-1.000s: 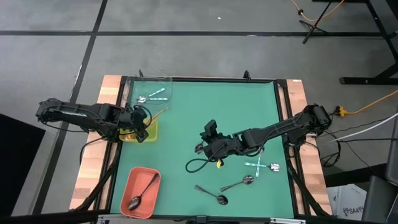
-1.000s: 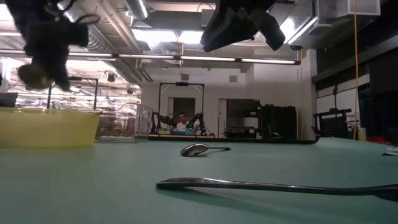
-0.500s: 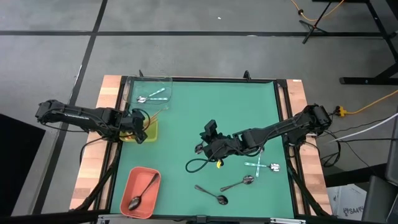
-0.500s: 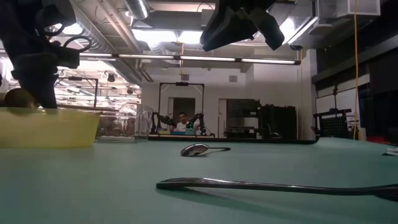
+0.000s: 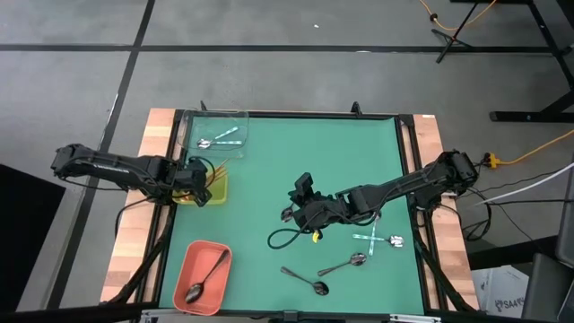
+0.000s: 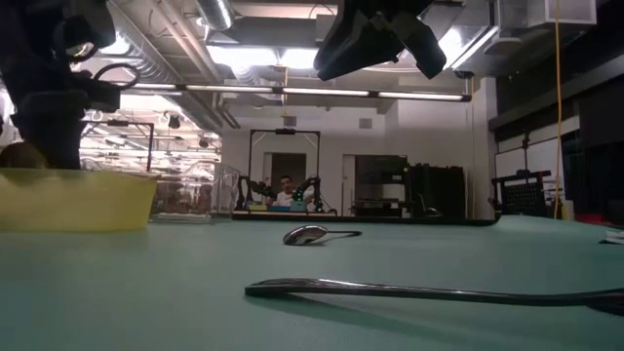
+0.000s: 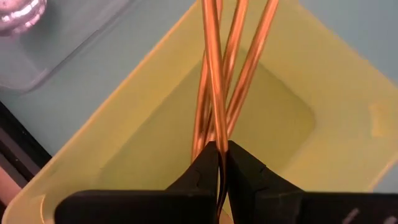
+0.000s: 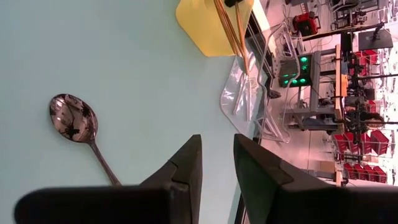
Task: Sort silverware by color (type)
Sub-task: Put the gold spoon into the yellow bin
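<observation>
My left gripper (image 5: 194,185) reaches down into the yellow-green tray (image 5: 216,192) at the table's left, shut on a copper spoon (image 7: 213,93). Three more copper handles (image 7: 252,68) lie beside it in the tray. My right gripper (image 5: 300,208) hangs open above the table's middle, with nothing between its fingers (image 8: 186,163). The clear tray (image 5: 235,119) at the far left holds silver spoons (image 5: 221,138). A dark spoon (image 5: 205,276) lies in the salmon tray (image 5: 190,260). Several spoons (image 5: 306,282) (image 5: 344,264) (image 5: 383,240) lie flat on the mat near the right. My left gripper pinches the copper spoon's handle (image 7: 215,144) between its two fingertips. The fingers come from above, slanting steeply down, and the handle runs on ahead of them over the tray's floor. The spoon's bowl end is hidden behind the fingers and the tray wall.
A dark spoon (image 8: 73,118) lies on the green mat under my right gripper. In the low view a dark handle (image 6: 419,291) lies across the near mat and a spoon bowl (image 6: 306,235) farther back. A black cable (image 5: 280,239) loops below the right arm.
My left gripper has sunk toward the yellow-green tray with the copper spoon. The spoon's bowl, first hanging well above the rim, now sits down at the rim. The gripper has stayed shut.
</observation>
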Action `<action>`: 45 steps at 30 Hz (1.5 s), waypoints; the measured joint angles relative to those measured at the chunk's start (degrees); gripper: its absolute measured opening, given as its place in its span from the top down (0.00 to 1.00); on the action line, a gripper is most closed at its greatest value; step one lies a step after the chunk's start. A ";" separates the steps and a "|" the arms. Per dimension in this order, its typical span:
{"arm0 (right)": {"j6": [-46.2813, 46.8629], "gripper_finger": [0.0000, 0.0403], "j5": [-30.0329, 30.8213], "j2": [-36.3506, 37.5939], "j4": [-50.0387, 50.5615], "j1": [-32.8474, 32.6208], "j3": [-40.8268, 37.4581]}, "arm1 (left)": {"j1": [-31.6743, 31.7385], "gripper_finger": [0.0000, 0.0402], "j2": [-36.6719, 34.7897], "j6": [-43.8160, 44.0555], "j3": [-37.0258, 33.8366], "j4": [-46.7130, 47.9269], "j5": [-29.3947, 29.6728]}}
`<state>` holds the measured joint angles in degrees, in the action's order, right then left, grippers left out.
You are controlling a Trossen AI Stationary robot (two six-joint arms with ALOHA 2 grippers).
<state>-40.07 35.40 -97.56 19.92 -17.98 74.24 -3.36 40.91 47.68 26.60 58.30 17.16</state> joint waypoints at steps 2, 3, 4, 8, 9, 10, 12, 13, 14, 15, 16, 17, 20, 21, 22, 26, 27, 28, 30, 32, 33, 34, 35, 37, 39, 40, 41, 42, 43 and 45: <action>-0.02 0.78 0.00 0.00 0.00 0.00 0.00 | 0.00 0.98 0.00 0.02 -1.19 -0.71 -0.40; -0.01 0.78 0.00 0.00 0.00 0.00 0.00 | 0.02 0.98 -0.04 0.02 -2.00 -1.10 -0.96; -0.02 0.78 0.00 0.00 0.00 0.00 0.00 | 0.02 0.98 -0.03 0.19 -2.87 -1.19 -1.32; -0.02 0.78 0.00 0.00 0.00 0.00 0.00 | -0.02 0.97 -0.02 4.39 -4.51 -2.31 -1.01; -0.02 0.78 -0.02 0.00 0.00 0.00 0.00 | -0.02 0.97 0.02 4.63 -4.51 -2.33 -0.93; -0.05 0.78 -0.02 0.00 0.00 0.00 0.00 | -0.02 0.96 0.02 4.67 -4.50 -2.33 -0.91; -0.06 0.78 -0.02 0.00 0.02 0.00 0.00 | -0.02 0.95 0.02 4.70 -4.45 -2.29 -0.94; -0.05 0.78 -0.02 0.00 0.04 0.00 0.00 | -0.02 0.95 0.02 4.72 -4.45 -2.29 -0.95; -0.04 0.78 -0.02 0.00 0.04 0.00 0.00 | 0.00 0.95 0.02 4.72 -4.45 -2.28 -0.96; -0.05 0.78 -0.02 0.00 0.04 0.00 0.00 | 0.00 0.95 0.02 4.72 -4.45 -2.27 -0.97; -0.04 0.78 -0.02 0.00 0.04 0.00 0.00 | 0.00 0.95 0.02 4.73 -4.45 -2.27 -0.99; -0.04 0.78 -0.02 0.00 0.04 0.00 0.00 | 0.00 0.95 0.02 4.80 -4.45 -2.27 -0.99; -0.05 0.78 -0.04 0.00 0.03 0.00 0.00 | 0.00 0.95 0.02 5.49 -4.45 -2.31 -1.14; -0.04 0.78 -0.04 0.00 0.04 0.00 0.00 | 0.00 0.94 0.02 6.09 -4.47 -2.31 -1.17; -0.05 0.78 -0.04 0.00 0.04 0.00 0.00 | 0.00 0.94 0.04 6.24 -4.47 -2.33 -1.19; -0.04 0.78 -0.04 0.00 0.02 0.00 0.00 | 0.00 0.91 0.05 6.40 -4.47 -2.42 -1.28; -0.05 0.78 -0.03 0.00 0.03 0.00 0.00 | 0.00 0.90 0.06 6.41 -4.47 -2.47 -1.33; -0.04 0.78 -0.04 0.00 0.02 0.00 0.00 | 0.00 0.89 0.06 6.42 -4.47 -2.51 -1.39; -0.06 0.78 -0.04 0.00 0.04 0.00 0.00 | 0.00 0.87 0.06 6.59 -4.47 -2.59 -1.43; -0.04 0.78 -0.04 0.00 0.02 0.00 0.00 | 0.00 0.85 0.06 6.78 -4.47 -2.60 -1.49; -0.07 0.78 -0.04 0.00 0.02 0.00 0.00 | 0.00 0.84 0.06 6.79 -4.47 -2.60 -1.51; -0.05 0.78 -0.04 0.00 0.02 0.00 0.00 | 0.00 0.83 0.06 6.79 -4.47 -2.57 -1.55; -0.05 0.78 -0.04 0.00 0.02 0.00 0.00 | 0.00 0.82 0.06 6.79 -4.47 -2.55 -1.56; -0.05 0.78 -0.04 0.00 0.02 0.00 0.00 | 0.00 0.82 0.06 6.79 -4.49 -2.53 -1.58; -0.04 0.78 -0.04 0.00 0.02 0.00 0.00 | 0.00 0.83 -0.02 6.82 -4.49 -2.48 -1.56; -0.05 0.78 -0.04 0.00 0.02 0.00 0.00 | 0.00 0.83 -0.02 6.83 -4.41 -2.32 -1.56; -0.05 0.78 -0.04 0.00 0.02 0.00 0.00 | 0.03 0.84 -0.01 6.84 -4.25 -2.19 -1.56; -0.07 0.78 -0.04 0.00 0.02 0.00 0.00 | 0.04 0.84 0.02 6.93 -4.00 -1.91 -1.60; -0.05 0.78 -0.04 0.00 0.02 0.00 0.00 | 0.04 0.85 0.02 7.20 -3.58 -1.51 -1.65; -0.07 0.78 -0.04 0.00 0.02 0.00 0.00 | 0.04 0.86 0.02 7.34 -2.90 -0.68 -1.67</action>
<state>-40.14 35.35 -97.56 19.94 -17.98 74.24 -3.31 40.93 55.02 23.70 57.62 15.49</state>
